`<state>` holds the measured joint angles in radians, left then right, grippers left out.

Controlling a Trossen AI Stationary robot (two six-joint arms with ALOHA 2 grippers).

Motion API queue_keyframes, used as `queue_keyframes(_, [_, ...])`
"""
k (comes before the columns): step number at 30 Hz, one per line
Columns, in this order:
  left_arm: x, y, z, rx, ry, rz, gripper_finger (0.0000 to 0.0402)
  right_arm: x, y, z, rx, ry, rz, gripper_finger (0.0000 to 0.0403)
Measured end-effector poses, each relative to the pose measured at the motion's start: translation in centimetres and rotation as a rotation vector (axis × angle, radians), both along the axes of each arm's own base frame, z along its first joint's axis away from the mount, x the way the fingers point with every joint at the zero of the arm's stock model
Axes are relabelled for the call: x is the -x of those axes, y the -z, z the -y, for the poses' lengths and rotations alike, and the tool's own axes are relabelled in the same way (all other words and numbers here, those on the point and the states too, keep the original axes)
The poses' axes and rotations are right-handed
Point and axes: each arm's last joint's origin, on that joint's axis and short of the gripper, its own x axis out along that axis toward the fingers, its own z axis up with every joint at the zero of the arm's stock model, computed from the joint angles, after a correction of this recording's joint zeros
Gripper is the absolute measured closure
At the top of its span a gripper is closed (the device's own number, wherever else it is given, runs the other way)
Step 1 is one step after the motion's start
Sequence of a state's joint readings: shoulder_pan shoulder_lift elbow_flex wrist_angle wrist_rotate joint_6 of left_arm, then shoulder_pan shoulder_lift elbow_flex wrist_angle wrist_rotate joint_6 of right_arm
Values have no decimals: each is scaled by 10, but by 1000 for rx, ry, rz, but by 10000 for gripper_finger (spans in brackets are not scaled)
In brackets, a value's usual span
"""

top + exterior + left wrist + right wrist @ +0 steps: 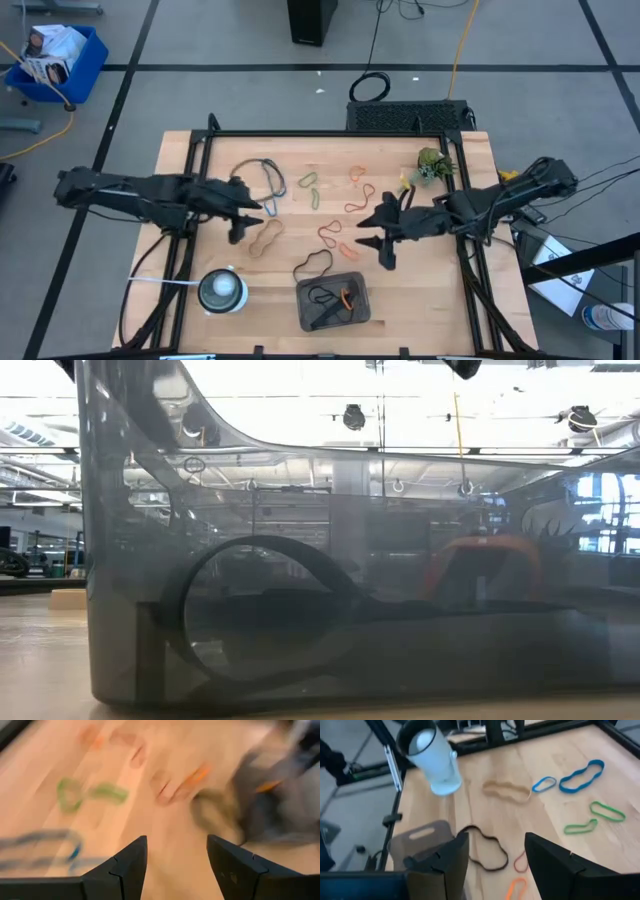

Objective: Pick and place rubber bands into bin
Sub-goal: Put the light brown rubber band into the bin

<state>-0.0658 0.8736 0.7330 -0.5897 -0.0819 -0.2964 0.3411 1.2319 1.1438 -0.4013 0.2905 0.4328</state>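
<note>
Rubber bands lie loose on the wooden table (470,300): a blue one (262,175), green ones (310,190), orange and red ones (357,190), a tan one (265,238) and a black one (313,263). The dark grey bin (333,303) stands near the front edge, with a black band (265,610) and an orange band (480,560) inside. My left gripper (255,222) is open and empty above the tan band; its wrist view (177,850) is blurred. My right gripper (362,232) is open and empty near the orange bands (338,240), with the black band (487,852) ahead of its fingers (495,850).
A round white object (222,290) stands left of the bin and also shows in the right wrist view (432,757). A small green plant-like thing (433,165) sits at the far right of the table. A black frame borders the table. A blue crate (55,60) stands on the floor.
</note>
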Motion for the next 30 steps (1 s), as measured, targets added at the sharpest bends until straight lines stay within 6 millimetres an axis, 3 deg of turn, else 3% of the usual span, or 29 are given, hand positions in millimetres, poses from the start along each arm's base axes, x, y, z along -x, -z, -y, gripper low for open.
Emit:
queue_keyframes(5, [-19, 35, -2, -38, -125, -268, 190, 5, 18, 13, -39, 42, 84, 214])
queue_keyframes(11, [-39, 68, -2, 70, -249, -456, 190, 11, 37, 21, -122, 21, 91, 217])
queue_keyframes(15, [-48, 89, -3, 88, -312, -554, 190, 12, 39, 22, -135, 7, 104, 214])
queue_keyframes(22, [-57, 113, -6, 140, -378, -663, 190, 10, 35, 22, -120, -6, 145, 217])
queue_keyframes(30, [-60, 122, -7, 224, -375, -716, 190, 11, 35, 22, -115, -8, 141, 216])
